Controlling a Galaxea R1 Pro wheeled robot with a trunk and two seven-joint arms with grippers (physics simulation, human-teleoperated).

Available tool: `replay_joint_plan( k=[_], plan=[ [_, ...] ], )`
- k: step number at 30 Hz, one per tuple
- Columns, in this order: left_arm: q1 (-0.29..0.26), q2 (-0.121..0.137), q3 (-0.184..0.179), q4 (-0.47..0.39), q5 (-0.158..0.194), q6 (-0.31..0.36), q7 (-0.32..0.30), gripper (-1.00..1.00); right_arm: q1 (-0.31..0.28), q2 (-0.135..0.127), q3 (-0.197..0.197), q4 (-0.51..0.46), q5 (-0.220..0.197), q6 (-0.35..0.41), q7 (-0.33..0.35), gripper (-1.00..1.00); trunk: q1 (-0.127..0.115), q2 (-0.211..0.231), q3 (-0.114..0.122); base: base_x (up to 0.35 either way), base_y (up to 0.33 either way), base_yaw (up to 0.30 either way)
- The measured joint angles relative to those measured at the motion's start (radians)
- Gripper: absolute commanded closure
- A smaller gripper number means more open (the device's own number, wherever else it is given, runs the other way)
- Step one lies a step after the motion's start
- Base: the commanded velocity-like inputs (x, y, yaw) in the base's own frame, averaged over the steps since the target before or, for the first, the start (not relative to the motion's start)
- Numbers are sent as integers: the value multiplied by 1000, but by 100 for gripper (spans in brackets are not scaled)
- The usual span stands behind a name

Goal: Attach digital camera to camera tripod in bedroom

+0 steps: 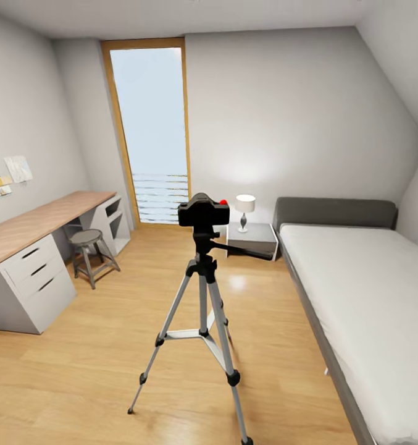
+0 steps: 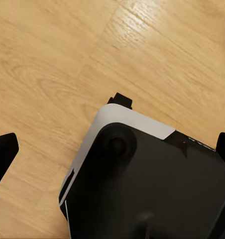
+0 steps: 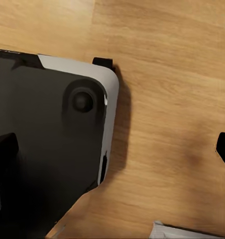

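From the left of the bedroom we see a wood-topped white desk (image 1: 33, 247) with a small grey round stool (image 1: 88, 244) beside it, then the tall wood-framed window (image 1: 152, 130), and in the middle of the light wood floor (image 1: 79, 377) the camera tripod (image 1: 204, 321), its three silver telescoping legs spread and black feet planted. The small black chunky digital camera (image 1: 202, 212), a bright red round button showing at its far side, sits level on the tripod's black head, the pan handle jutting toward the grey bed (image 1: 357, 290) at the right. We judge the mounting done; what remains is to keep our arms clear of the legs so nothing tips. Our left gripper (image 2: 112, 154) hangs over the floor and the robot's own dark base (image 2: 152, 189), fingers spread wide and empty; our right gripper (image 3: 115, 154) hangs likewise, spread and holding nothing.
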Motion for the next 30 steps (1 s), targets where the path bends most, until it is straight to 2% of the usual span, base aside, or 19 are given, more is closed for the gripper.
replay_joint_plan(
  k=[3,5,30],
  plan=[
    [0,0,0,0,0,0,0,-100,7,-1,0,-1,38,-11,-2,-100,0,0,5,0,0,-5],
    [0,0,0,0,0,0,0,-100,8,0,-1,-1,42,-12,-3,-100,0,0,8,0,0,-1],
    [0,0,1,-1,4,0,0,-100,9,2,-6,-1,43,-18,-9,-100,0,0,48,0,0,-9]
  ],
)
